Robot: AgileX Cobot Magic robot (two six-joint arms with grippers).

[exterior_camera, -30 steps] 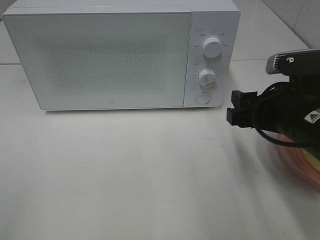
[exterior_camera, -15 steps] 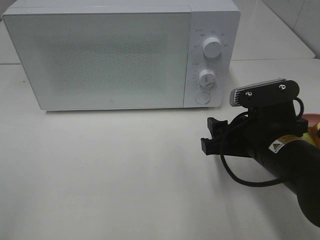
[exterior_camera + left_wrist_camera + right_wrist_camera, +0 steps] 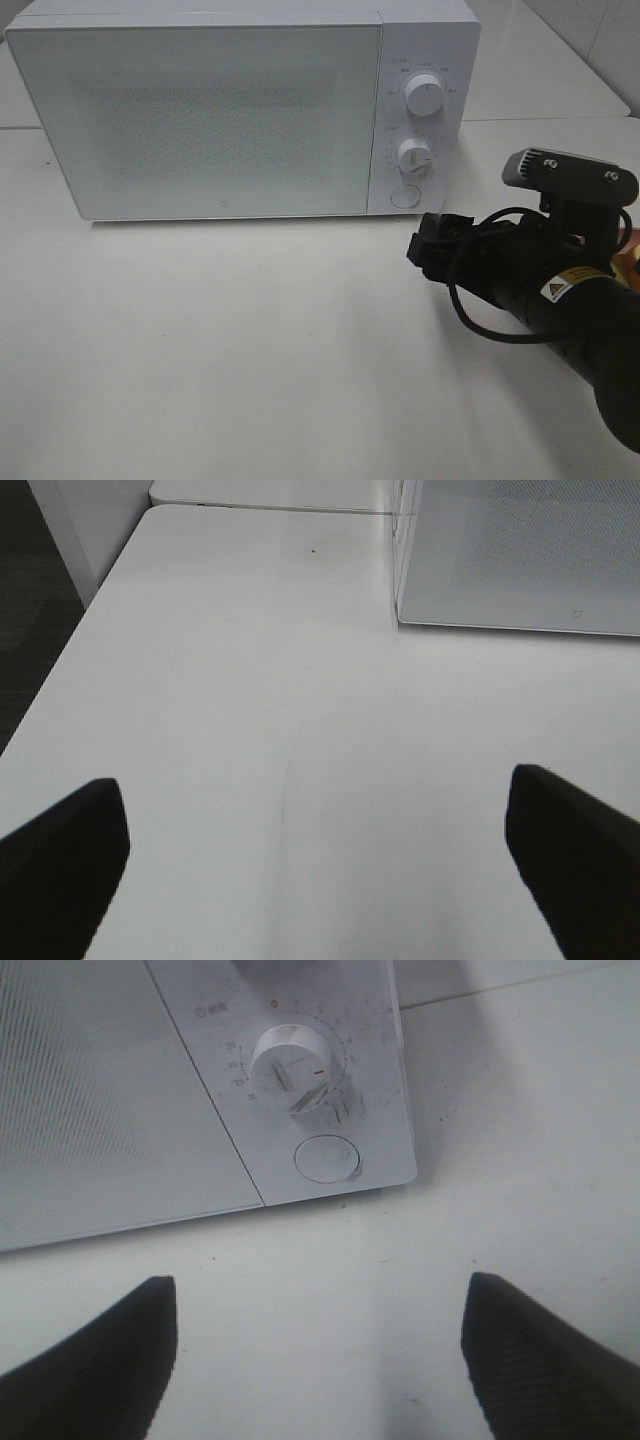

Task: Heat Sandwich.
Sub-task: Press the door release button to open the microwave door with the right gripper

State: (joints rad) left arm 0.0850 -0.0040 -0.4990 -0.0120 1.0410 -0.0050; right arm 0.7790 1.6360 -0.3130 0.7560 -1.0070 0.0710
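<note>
The white microwave stands at the back of the table with its door closed. My right gripper is open and empty, just right of and below the microwave's round door button. In the right wrist view the open gripper faces the button and the lower knob. The sandwich is hidden behind my right arm; only an orange-pink sliver shows at the far right edge. My left gripper is open and empty over bare table and does not show in the exterior high view.
The microwave panel has an upper knob and a lower knob. The left wrist view shows the microwave's front corner and the table's edge with dark floor beyond it.
My right arm swung left from the plate area, then turned toward the microwave's control panel. It now covers the plate. The microwave door stays closed.
</note>
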